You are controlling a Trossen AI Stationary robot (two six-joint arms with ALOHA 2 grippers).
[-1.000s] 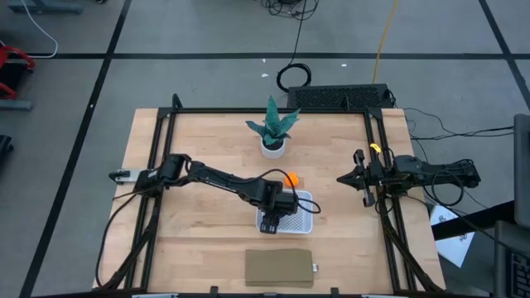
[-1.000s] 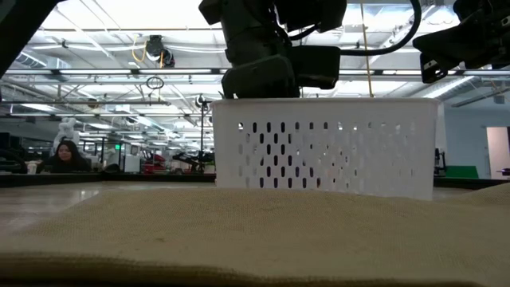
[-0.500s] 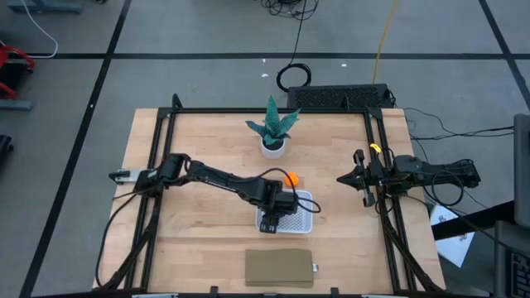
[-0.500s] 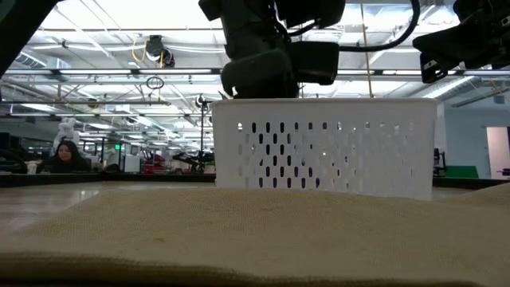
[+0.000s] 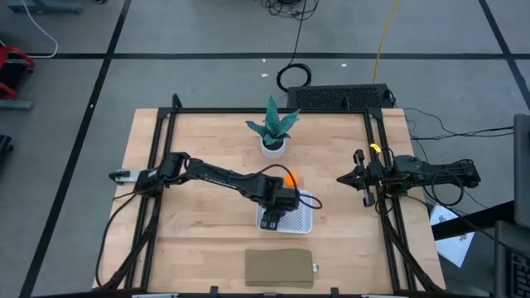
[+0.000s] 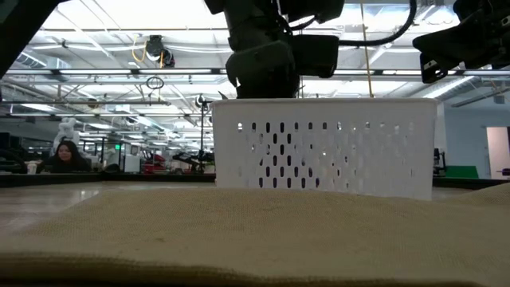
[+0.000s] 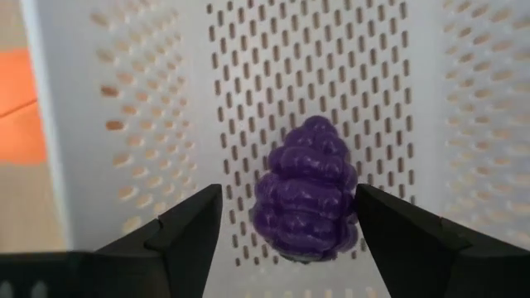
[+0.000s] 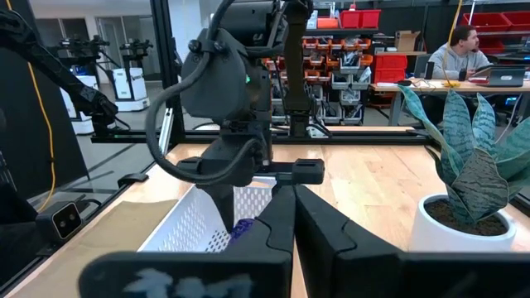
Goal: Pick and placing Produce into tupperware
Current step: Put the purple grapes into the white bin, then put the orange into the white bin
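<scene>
The white tupperware (image 5: 302, 222) sits mid-table. The dark purple lump (image 7: 306, 199) lies on its dotted bottom, and also shows in the right wrist view (image 8: 242, 228). My left gripper (image 7: 286, 203) hangs open over the tupperware's left half (image 5: 272, 219), a finger on either side of the lump and above it. The bright orange ball (image 5: 290, 177) rests on the table just beyond the tupperware's far wall. The tan-orange piece is out of view. My right gripper (image 5: 364, 178) waits shut at the table's right edge.
A green spiky plant in a white pot (image 5: 273, 131) stands near the far edge. A flat tan pad (image 5: 280, 267) lies by the near edge, in front of the tupperware (image 6: 319, 143). People sit in the room beyond (image 6: 68, 155).
My left gripper has risen a little inside the tupperware, staying open. The purple lump stays on the tupperware's bottom.
</scene>
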